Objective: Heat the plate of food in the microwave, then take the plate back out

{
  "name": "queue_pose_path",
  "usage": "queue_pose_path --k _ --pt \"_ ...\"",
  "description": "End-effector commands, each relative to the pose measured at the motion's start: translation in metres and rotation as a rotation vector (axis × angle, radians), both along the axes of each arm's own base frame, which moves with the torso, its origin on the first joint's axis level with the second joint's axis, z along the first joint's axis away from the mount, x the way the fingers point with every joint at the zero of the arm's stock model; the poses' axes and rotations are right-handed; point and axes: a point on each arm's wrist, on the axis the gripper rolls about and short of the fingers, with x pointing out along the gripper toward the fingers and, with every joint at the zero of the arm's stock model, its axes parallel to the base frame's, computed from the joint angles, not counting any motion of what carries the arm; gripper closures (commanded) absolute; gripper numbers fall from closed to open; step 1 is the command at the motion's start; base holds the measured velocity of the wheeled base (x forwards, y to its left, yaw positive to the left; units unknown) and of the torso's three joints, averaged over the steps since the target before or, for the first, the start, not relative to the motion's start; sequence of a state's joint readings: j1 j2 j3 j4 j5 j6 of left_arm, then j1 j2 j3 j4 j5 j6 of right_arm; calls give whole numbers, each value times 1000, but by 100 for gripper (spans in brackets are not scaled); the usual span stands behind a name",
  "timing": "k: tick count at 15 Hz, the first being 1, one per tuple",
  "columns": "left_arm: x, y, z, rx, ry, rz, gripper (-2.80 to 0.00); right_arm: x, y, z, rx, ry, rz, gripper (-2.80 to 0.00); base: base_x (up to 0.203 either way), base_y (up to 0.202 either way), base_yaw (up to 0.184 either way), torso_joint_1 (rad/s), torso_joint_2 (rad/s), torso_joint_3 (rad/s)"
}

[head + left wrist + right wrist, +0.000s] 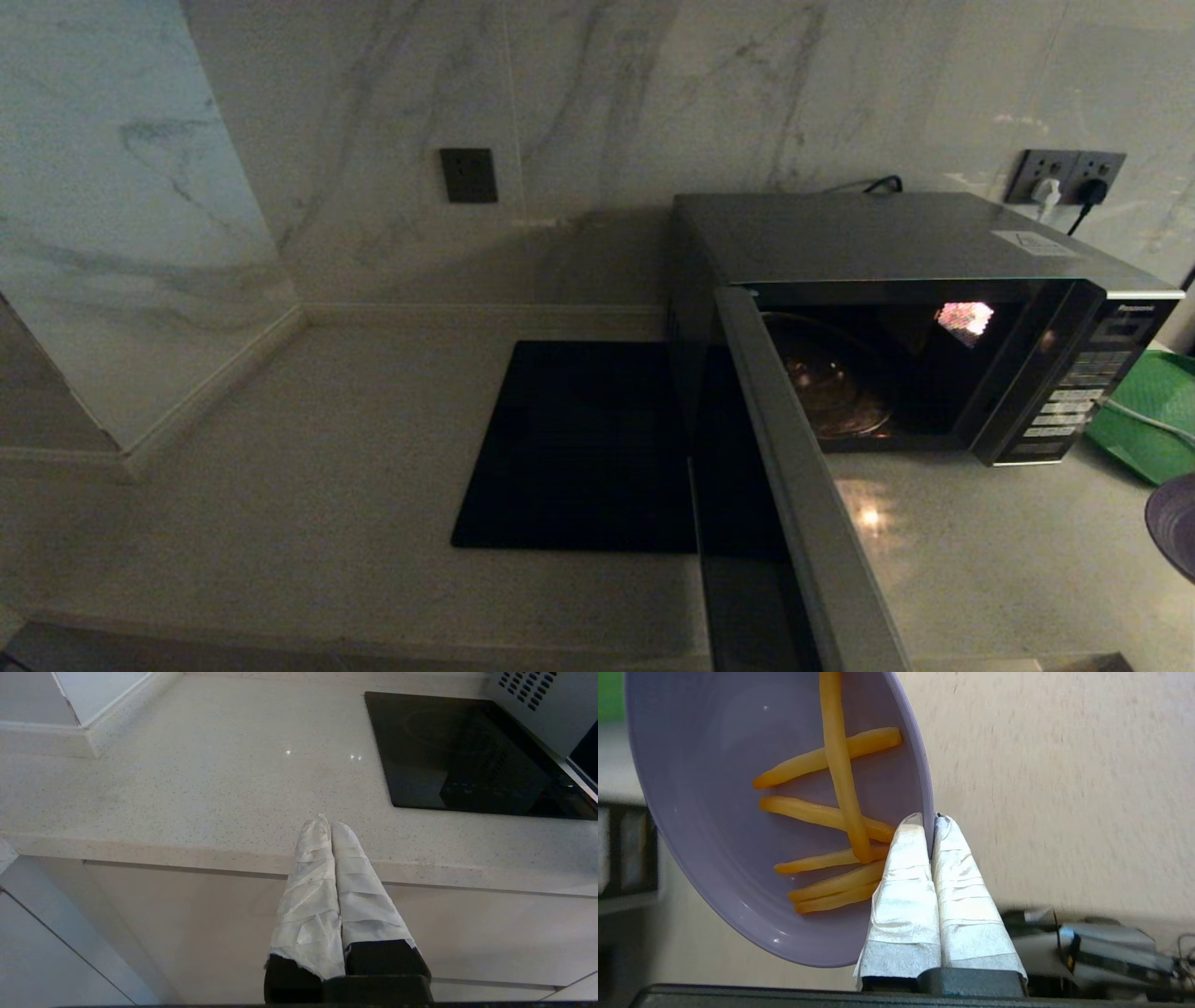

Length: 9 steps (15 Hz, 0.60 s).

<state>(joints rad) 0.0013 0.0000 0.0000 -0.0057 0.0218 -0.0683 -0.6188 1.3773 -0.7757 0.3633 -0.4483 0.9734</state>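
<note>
The silver-grey microwave (pixel 896 233) stands on the counter at the right, its door (pixel 803 495) swung wide open toward me and its inside lit, with the glass turntable (pixel 831 383) bare. The lilac plate of food (pixel 738 793) with several orange-yellow sticks is held off the counter. My right gripper (pixel 932 821) is shut on its rim, one finger inside and one outside. In the head view only an edge of the plate (pixel 1176 523) shows at the far right. My left gripper (pixel 329 823) is shut and empty, hanging before the counter's front edge at the left.
A flat black square slab (pixel 579 448) lies on the counter (pixel 327 448) left of the microwave, partly behind the open door. A green tray (pixel 1153 411) sits right of the microwave. Marble walls close the back and left; plugs sit in wall sockets (pixel 1064 177).
</note>
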Motion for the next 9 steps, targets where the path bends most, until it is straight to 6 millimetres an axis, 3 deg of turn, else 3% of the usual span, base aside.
queue_pose_path --k 1,5,9 --pt "0 0 0 -1 1 3 0 8 -18 -30 35 52 -47 0 0 0 0 0 0 0" --pt "0 0 0 -1 0 2 0 26 -41 -66 30 75 -55 0 0 0 0 0 0 0" --pt "0 0 0 -1 0 1 0 45 -59 -71 6 68 -40 0 0 0 0 0 0 0"
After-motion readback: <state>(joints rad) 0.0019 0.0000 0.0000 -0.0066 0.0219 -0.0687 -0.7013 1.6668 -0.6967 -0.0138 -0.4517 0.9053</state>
